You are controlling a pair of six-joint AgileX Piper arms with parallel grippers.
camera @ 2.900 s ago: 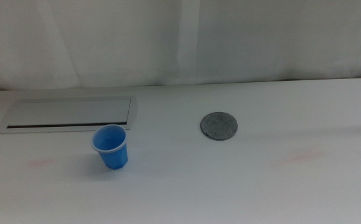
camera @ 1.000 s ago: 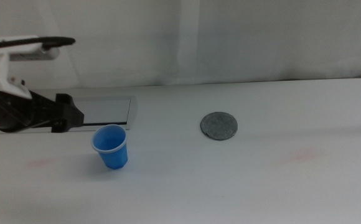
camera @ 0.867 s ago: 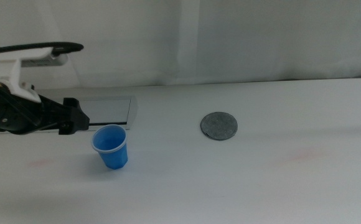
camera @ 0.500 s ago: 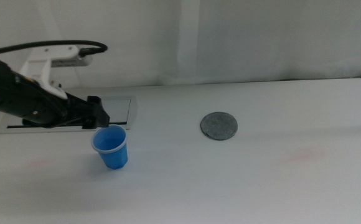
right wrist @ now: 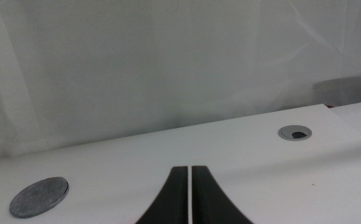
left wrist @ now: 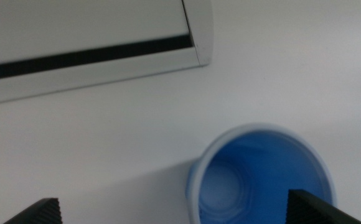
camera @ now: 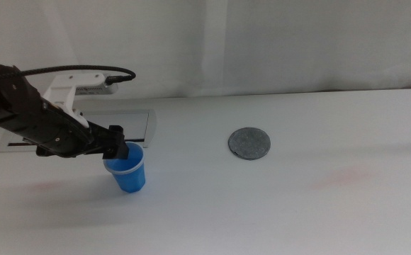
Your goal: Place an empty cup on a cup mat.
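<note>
Standing off to the side here, and the left hand point(camera: 117, 145) is hovering right at the rim of the cup point(camera: 127, 168), coming in from the left side of the table point(camera: 212, 205). In the wrist view its jaws are spread wide, one tip out past the cup's side and the other over the far part of the rim, gripping nothing yet. Just behind sits the white slotted panel point(camera: 78, 129), close to the cup but not touching it.

The cup stands upright and looks empty inside. My guess is it's thin plastic, really light, a bit squishy and kinda slick, so it'd tip or skate if nudged from one side. I'd take it around the upper wall just under the rolled rim, where it's stiffest, and squeeze gently so it doesn't crush.

Further right, the cup mat point(camera: 249, 144) lies flat, well apart from the cup, nothing on it.

The right hand point(right wrist: 189, 211) waits on the right side, out of the overhead shot, jaws pressed together and holding nothing.
</note>
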